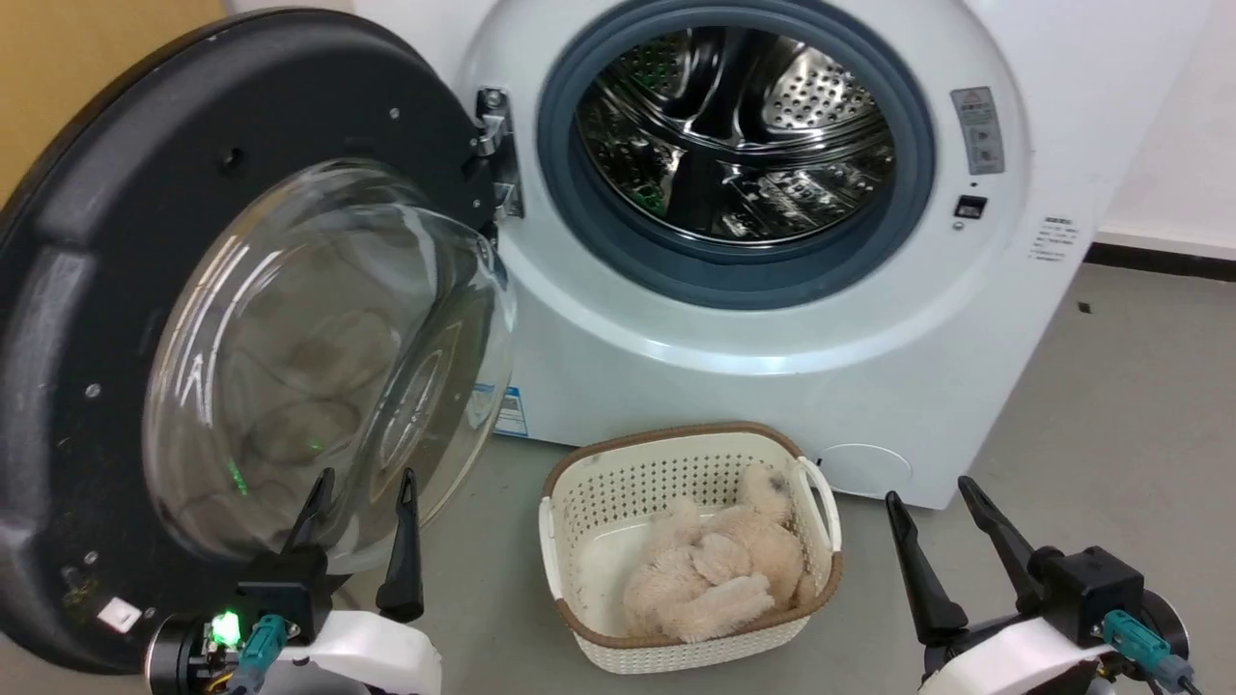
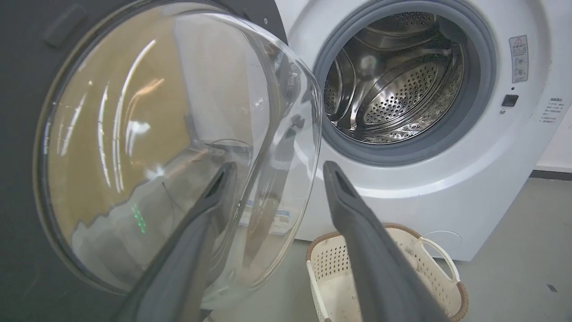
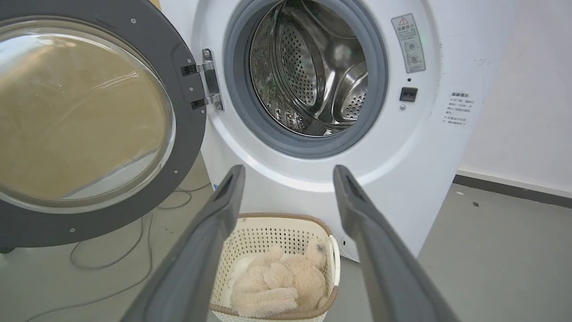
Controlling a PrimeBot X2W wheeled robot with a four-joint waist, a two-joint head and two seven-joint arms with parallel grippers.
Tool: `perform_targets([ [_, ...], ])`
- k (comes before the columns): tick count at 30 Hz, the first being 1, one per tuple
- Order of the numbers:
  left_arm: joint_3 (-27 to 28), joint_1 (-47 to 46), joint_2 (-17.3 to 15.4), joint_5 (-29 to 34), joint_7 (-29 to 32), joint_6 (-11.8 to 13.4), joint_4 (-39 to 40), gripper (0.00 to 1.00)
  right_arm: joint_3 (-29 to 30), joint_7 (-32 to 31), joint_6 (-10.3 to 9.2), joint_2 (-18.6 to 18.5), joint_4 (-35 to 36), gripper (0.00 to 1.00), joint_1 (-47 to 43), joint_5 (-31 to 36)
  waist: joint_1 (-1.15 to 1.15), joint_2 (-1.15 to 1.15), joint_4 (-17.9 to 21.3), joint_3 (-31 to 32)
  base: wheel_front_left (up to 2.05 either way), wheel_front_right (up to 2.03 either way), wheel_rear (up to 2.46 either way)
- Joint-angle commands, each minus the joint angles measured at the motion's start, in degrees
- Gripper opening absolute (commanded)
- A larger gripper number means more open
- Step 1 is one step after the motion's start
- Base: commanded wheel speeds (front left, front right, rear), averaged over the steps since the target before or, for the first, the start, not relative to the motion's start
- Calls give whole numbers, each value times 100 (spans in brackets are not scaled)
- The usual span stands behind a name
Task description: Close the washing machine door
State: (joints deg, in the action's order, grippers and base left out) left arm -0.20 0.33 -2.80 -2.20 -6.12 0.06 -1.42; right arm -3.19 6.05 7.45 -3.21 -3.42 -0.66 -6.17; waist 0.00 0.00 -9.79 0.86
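Matt black washing machine door (image 1: 58, 319) with clear glass; shiny perforated steel drum (image 1: 734, 135).

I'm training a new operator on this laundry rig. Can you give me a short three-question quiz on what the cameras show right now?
1. True or false: the door is shut against the washer.
2. What stands on the floor in front of the washer?
3. The left gripper's jaws are: A) open, B) shut on the door, C) shut on nothing.
Key: 1 false, it is swung wide open; 2 the basket; 3 A.
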Motion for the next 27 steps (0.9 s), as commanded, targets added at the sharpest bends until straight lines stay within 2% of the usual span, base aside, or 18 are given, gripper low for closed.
perform_targets([
  [1, 19, 75, -4, -19, -49, 24, -15, 100, -27, 57, 2, -27, -33, 100, -33, -86, 0, 0, -64, 1, 0, 0, 0],
  [27, 147, 180, -5, -109, -348, 96, 66, 100, -462, 356, 2, -103, -285, 100, 115, -470, 0, 0, -907, -31, 0, 0, 0],
])
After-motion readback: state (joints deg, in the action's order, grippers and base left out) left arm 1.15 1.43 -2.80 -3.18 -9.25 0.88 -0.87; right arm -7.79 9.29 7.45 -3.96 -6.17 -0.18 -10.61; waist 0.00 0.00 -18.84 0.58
